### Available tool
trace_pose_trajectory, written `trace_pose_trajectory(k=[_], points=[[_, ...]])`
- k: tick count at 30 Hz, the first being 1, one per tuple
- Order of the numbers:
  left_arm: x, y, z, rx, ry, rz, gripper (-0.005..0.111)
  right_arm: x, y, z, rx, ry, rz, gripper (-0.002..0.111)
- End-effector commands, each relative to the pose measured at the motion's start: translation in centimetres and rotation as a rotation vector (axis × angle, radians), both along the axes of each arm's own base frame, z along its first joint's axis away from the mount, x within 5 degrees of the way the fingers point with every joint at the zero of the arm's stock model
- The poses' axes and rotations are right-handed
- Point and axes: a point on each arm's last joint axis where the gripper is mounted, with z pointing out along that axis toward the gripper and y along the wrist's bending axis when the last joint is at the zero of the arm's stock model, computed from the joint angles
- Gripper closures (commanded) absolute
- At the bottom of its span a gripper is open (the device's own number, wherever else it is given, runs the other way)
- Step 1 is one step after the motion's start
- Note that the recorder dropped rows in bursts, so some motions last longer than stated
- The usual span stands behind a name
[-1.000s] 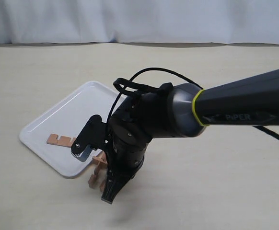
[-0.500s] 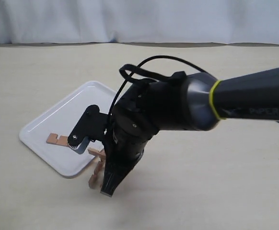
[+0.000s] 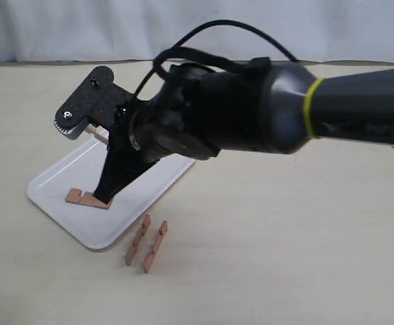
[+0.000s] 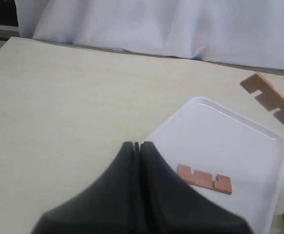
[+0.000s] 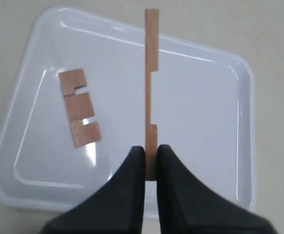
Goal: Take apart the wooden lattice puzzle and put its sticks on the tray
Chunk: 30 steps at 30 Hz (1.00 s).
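My right gripper (image 5: pixel 151 148) is shut on one end of a notched stick (image 5: pixel 152 73) and holds it edge-on in the air above the white tray (image 5: pixel 205 97). In the exterior view that gripper (image 3: pixel 105 195) points down over the tray (image 3: pixel 58 181), and only the stick's top end (image 3: pixel 99 133) shows. One stick (image 3: pixel 87 198) lies flat on the tray. Two more sticks (image 3: pixel 137 249) (image 3: pixel 155 246) lie side by side on the table in front of the tray; no joined lattice shows. My left gripper (image 4: pixel 136 144) is shut and empty, beside the tray (image 4: pixel 220 141), and is out of the exterior view.
The right arm's thick black body (image 3: pixel 251 108) and its cable loop span the scene from the right, hiding the tray's far right part. A white curtain (image 3: pixel 197 27) closes off the back of the light tabletop (image 3: pixel 285 257).
The right gripper has lifted from the table in front of the tray and swung up and left over the tray, carrying a stick. The lattice is gone; two sticks lie there apart.
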Motion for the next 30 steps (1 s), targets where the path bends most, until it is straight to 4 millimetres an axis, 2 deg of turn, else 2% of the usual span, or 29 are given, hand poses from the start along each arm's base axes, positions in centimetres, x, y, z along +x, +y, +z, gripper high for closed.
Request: trace_pose_trajectory(k=[1, 3, 6, 8, 9, 13, 16, 18, 23, 30], points=[[0.0, 0.0, 0.0, -0.009, -0.008, 0.0, 0.107, 2.8, 0.7, -2.7, -0.021, 0.007, -0.129, 0.103], [0.0, 0.0, 0.0, -0.009, -0.008, 0.0, 0.107, 3.8, 1.2, -5.0, -0.036, 0.046, -0.181, 0.1], [0.0, 0.0, 0.0, -0.011, -0.008, 0.0, 0.107, 4.1, 1.3, -7.3, -0.071, 0.094, -0.204, 0.077], [0.0, 0.0, 0.0, -0.011, -0.008, 0.0, 0.107, 3.6, 2.2, -7.3, -0.046, 0.096, -0.207, 0.059], [0.0, 0.0, 0.0, -0.011, -0.008, 0.0, 0.107, 3.2, 2.7, -6.6, -0.046, 0.083, -0.192, 0.055], [0.0, 0.0, 0.0, -0.011, -0.008, 0.0, 0.107, 1.3, 3.9, 0.0, -0.058, 0.04, -0.225, 0.054], [0.0, 0.0, 0.0, -0.011, -0.008, 0.0, 0.107, -0.2, 2.7, 2.8, -0.038, 0.115, -0.32, 0.054], [0.0, 0.0, 0.0, -0.011, -0.008, 0.0, 0.107, -0.7, 2.0, 2.7, -0.023, 0.194, -0.372, 0.054], [0.0, 0.0, 0.0, -0.011, -0.008, 0.0, 0.107, -2.0, 1.0, 0.4, -0.018, 0.308, -0.519, 0.054], [0.0, 0.0, 0.0, -0.011, -0.008, 0.0, 0.107, -4.1, 1.1, -1.7, 0.047, 0.417, -0.668, 0.054]])
